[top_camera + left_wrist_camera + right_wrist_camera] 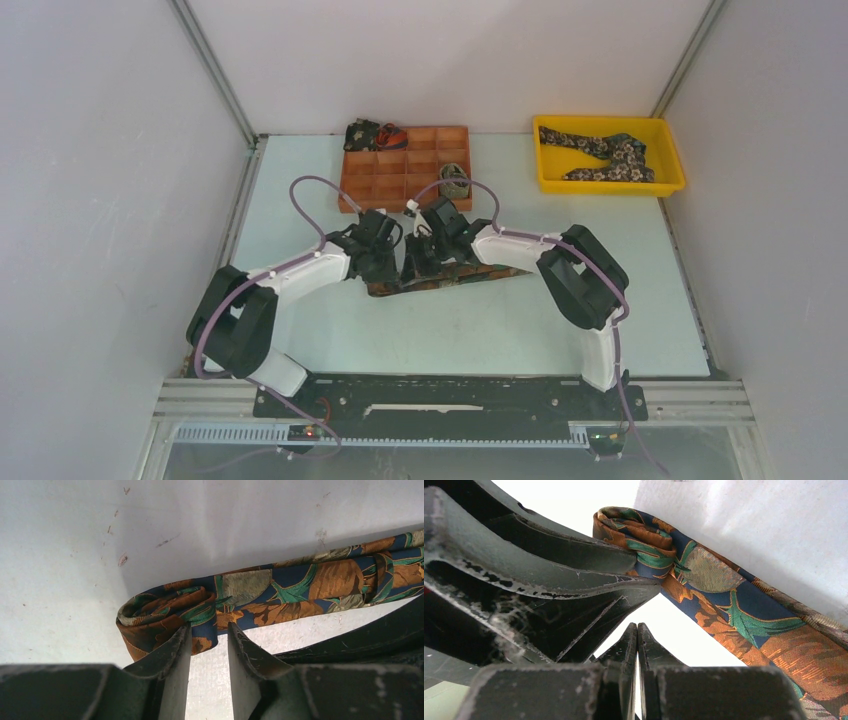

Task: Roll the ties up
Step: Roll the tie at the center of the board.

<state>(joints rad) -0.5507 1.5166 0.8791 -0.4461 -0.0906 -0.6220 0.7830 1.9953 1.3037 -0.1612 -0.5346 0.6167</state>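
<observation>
Tie [455, 279] flat on the table [500, 330] between my inward-bent arms, rolled end plain only from my wrists, left gripper [207, 630] part open at that roll, right gripper [637, 627] closed on nothing, orange tray [400, 185] with rolled ties [455, 180], yellow bin [610, 186] with a floral tie [600, 155]

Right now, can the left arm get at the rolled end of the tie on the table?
Probably yes. The left gripper sits right at the tie, beside its coil, jaws apart with the fabric's edge between them. Nothing lies in the way; the right gripper is shut close by, off the coil.
</observation>
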